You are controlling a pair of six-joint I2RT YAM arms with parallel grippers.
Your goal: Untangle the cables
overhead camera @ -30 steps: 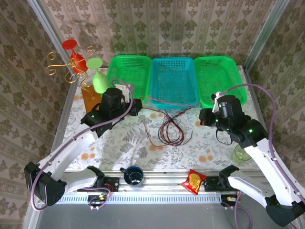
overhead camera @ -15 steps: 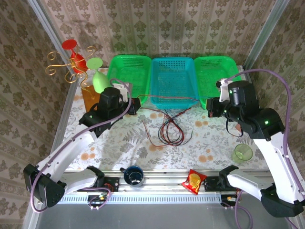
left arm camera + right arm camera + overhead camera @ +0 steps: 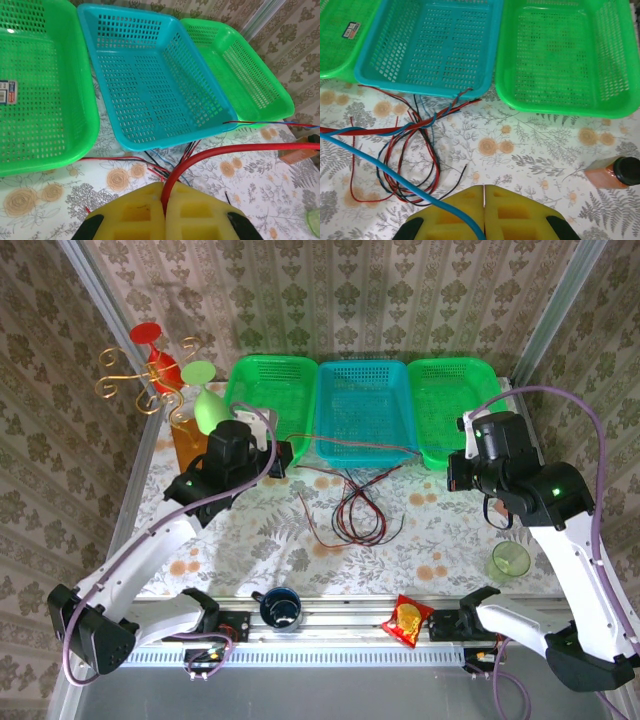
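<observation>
The left gripper point(image 3: 164, 192) clenches a red cable point(image 3: 250, 147), the right gripper point(image 3: 484, 190) a blue cable point(image 3: 370, 161), both stretched past the teal basket point(image 3: 365, 405) at the tangle's point(image 3: 360, 515) twelve o'clock.

Your left arm point(image 3: 150, 550) reaches from its base at the near left corner diagonally up and inward, its wrist high over the left half of the table. Your left gripper point(image 3: 284, 454) points right, toward the middle. In its wrist view your left gripper point(image 3: 164, 192) has its yellow pads point(image 3: 132, 212) pressed flat together, pinching a red cable point(image 3: 240, 148) between them. Your right arm point(image 3: 575, 570) rises from the near right corner and bends at the elbow, so its wrist leans inward. Your right gripper point(image 3: 457, 471) points left and down. Its pads point(image 3: 512, 212) are also pressed together, with a blue cable point(image 3: 395, 176) caught between them.
</observation>
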